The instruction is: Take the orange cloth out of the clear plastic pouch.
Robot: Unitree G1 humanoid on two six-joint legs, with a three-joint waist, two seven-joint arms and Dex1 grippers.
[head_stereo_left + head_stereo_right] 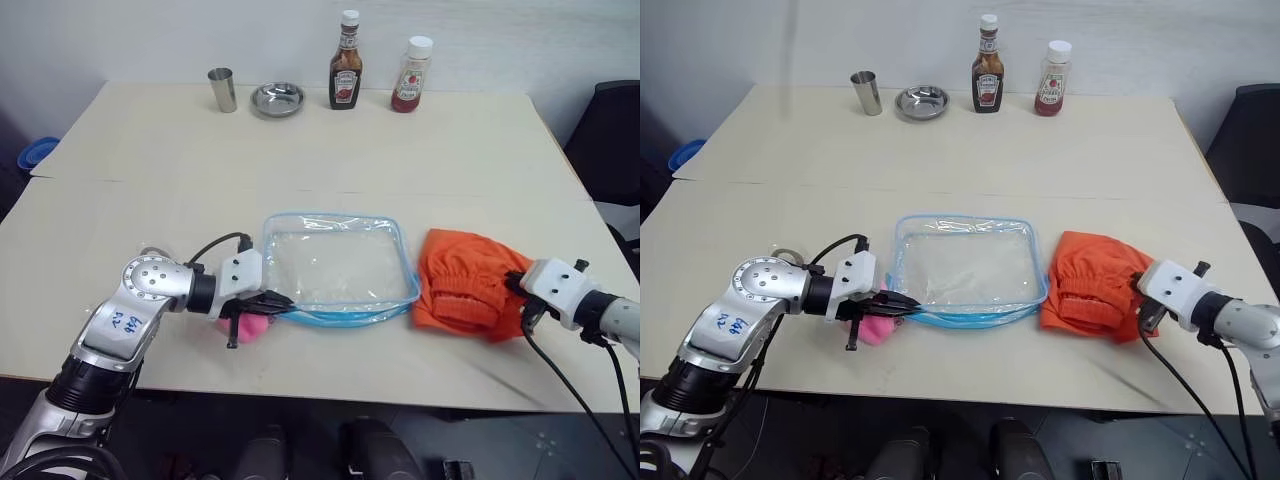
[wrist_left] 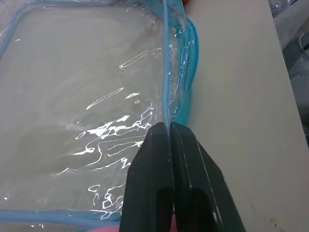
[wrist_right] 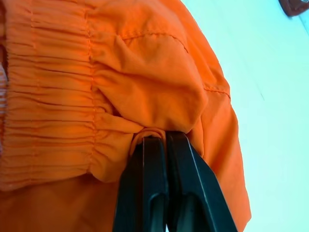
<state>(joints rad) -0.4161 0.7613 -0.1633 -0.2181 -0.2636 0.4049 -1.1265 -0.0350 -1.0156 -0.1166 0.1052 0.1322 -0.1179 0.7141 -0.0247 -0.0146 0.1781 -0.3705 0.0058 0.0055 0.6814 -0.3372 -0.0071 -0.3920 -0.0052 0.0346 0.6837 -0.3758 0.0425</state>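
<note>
The clear plastic pouch (image 1: pixel 340 268) lies flat at the middle of the table, blue-trimmed, with nothing inside it. My left gripper (image 1: pixel 285 300) is shut on the pouch's near left edge; the left wrist view shows the thin plastic rim pinched between the fingertips (image 2: pixel 159 137). A pink pom-pom (image 1: pixel 248 325) lies just under that gripper. The orange cloth (image 1: pixel 465 285) sits crumpled on the table right of the pouch, outside it and touching its right edge. My right gripper (image 1: pixel 514 284) is shut on a fold of the cloth (image 3: pixel 145 87) at its right side.
At the table's far edge stand a metal cup (image 1: pixel 222 90), a small metal bowl (image 1: pixel 277 99), a dark sauce bottle (image 1: pixel 346 62) and a red ketchup bottle (image 1: pixel 411 76). A black chair (image 1: pixel 612 140) stands off the right side.
</note>
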